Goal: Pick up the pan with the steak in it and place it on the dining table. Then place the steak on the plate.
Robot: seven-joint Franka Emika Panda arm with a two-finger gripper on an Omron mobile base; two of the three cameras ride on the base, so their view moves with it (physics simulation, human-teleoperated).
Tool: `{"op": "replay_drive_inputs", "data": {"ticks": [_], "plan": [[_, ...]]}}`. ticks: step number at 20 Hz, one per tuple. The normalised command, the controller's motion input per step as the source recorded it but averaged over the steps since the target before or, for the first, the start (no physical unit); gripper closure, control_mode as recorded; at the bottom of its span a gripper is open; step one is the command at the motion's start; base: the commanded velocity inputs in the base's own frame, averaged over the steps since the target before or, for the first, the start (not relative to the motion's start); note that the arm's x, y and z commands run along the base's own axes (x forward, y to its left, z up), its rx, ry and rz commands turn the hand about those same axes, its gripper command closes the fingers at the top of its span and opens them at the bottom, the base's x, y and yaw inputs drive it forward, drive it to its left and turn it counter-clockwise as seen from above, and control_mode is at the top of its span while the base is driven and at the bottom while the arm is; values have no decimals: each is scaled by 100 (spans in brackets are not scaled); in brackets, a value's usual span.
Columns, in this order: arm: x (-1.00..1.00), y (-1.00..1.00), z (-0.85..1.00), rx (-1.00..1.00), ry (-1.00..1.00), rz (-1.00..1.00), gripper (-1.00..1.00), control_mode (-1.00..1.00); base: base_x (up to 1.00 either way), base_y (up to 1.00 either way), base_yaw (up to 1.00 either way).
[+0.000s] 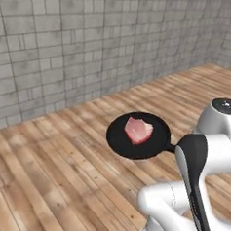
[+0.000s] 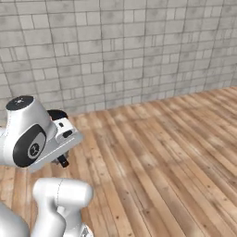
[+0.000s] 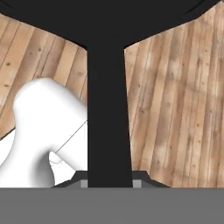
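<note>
The claw (image 3: 109,183) was closed tight on the thin straight handle (image 3: 108,113) of the pan (image 1: 138,136), the dark stem running straight up from between its tips in the hand view to the broad black rim of the pan. In the left base view the pan was held level in the air above the wooden plank floor (image 1: 49,181), its handle pointing right toward the arm. The steak (image 1: 138,130), pink with paler patches, lay inside the pan near its middle. Beyond, on the far side, stood a grey brick wall (image 1: 68,46).
</note>
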Motion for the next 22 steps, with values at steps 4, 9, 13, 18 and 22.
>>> {"op": "replay_drive_inputs", "data": {"ticks": [4, 9, 13, 18, 22], "plan": [[0, 0, 0, 0, 0, 0, 100, 100, 1, 0, -49], [0, 0, 0, 0, 0, 0, 100, 100, 1, 0, -49], [0, 0, 0, 0, 0, 0, 100, 100, 0, 0, -49], [0, 0, 0, 0, 0, 0, 100, 100, 0, 0, -46], [0, 0, 0, 0, 0, 0, 100, 100, 0, 0, -46]]}}
